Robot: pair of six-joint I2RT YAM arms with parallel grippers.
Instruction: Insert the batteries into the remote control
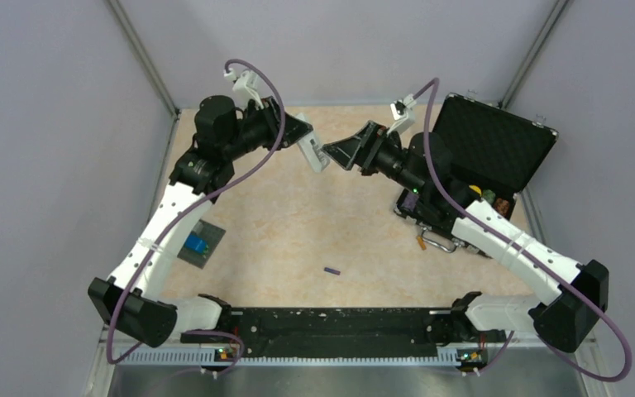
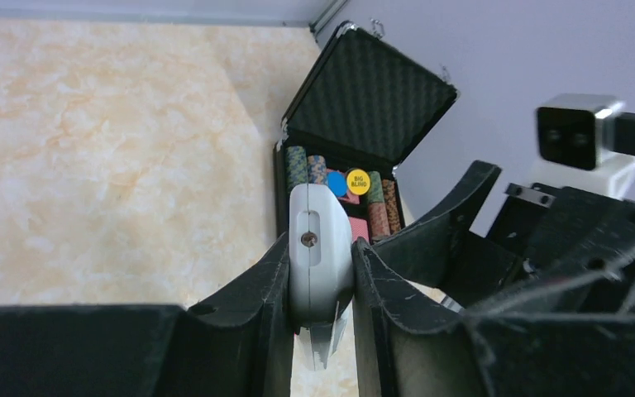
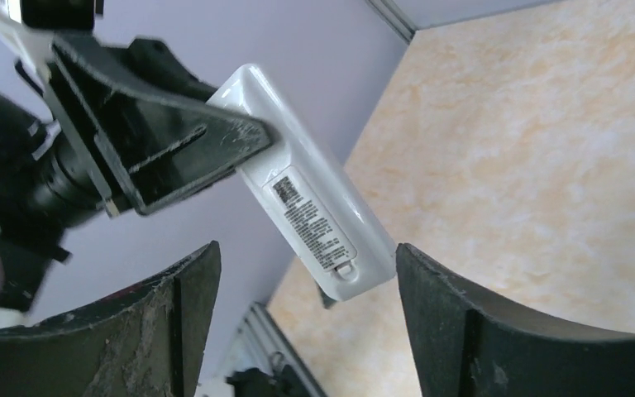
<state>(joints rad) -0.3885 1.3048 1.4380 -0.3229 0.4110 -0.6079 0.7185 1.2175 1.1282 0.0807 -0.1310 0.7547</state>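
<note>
Above the table (image 1: 298,231), the left tool (image 2: 321,256) pinched the remote (image 3: 310,207), its long axis lying across the front of the spread right tool (image 3: 306,252).

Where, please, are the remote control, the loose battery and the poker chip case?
remote control (image 3: 314,223), right wrist view, on its back label.
battery (image 1: 331,270), top external view, on its middle.
poker chip case (image 1: 488,141), top external view, on its open lid.

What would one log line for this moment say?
left gripper: shut on remote control, held aloft | right gripper: open, facing it | battery: on table
</note>
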